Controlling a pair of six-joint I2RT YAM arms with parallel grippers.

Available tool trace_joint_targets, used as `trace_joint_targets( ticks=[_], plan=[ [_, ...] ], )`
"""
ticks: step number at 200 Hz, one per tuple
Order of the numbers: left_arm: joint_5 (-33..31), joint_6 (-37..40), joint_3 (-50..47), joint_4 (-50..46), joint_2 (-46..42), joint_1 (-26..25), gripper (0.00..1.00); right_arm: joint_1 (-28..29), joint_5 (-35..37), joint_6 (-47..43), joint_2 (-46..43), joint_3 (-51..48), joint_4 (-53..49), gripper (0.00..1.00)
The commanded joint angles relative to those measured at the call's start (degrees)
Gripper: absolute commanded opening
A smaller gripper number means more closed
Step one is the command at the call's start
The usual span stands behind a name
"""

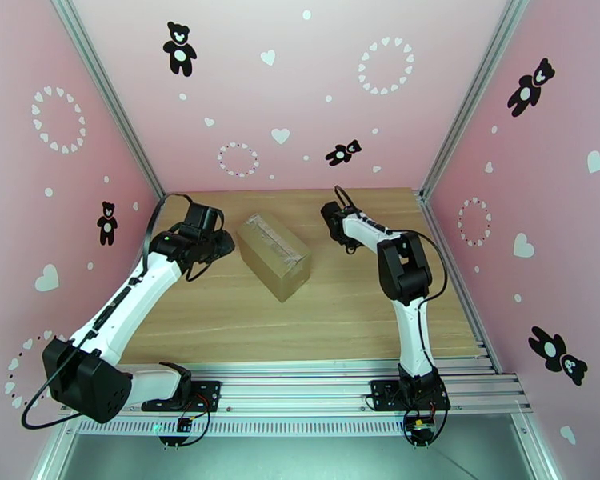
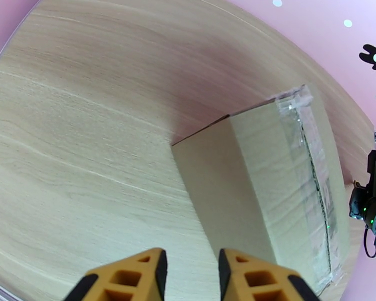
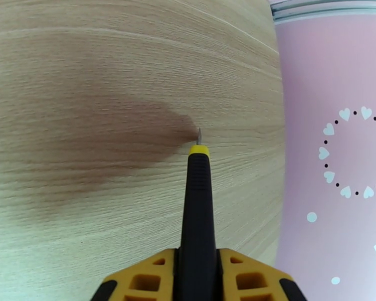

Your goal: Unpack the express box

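Observation:
The express box (image 1: 274, 254), a brown carton with clear tape along its top seam, lies at an angle in the middle of the table; the left wrist view shows its side and taped top (image 2: 268, 186). My left gripper (image 1: 218, 243) hovers just left of the box, open, nothing between its orange fingers (image 2: 138, 277). My right gripper (image 1: 332, 218) is right of the box and apart from it, shut on a yellow-black utility knife (image 3: 198, 206), whose short blade tip points at the bare tabletop.
The wooden table (image 1: 300, 330) is walled by pink panels on three sides, with aluminium rails along its near edge (image 1: 316, 378). The right gripper is toward the back of the table, just right of the middle. Open wood lies in front of the box.

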Motion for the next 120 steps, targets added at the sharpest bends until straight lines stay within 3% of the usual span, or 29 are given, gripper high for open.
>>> trace_joint_targets(
  ticks=[1,22,78,120],
  plan=[
    [0.1,0.0,-1.4,2.2,-1.0,0.6,0.37,0.3,-6.3,0.3,1.7,1.7,-2.7,0.32],
    [0.2,-0.1,-1.9,2.7,-1.1,0.5,0.37,0.3,-8.9,0.8,1.5,2.1,-2.9,0.39],
    [1.7,-1.9,-4.6,4.4,-2.7,0.5,0.37,1.0,-13.1,1.3,1.3,6.5,-4.8,0.46],
    [1.4,-2.9,-7.2,4.7,-6.2,0.5,0.45,1.2,-18.5,1.1,-1.2,8.0,-3.9,0.53]
  ],
)
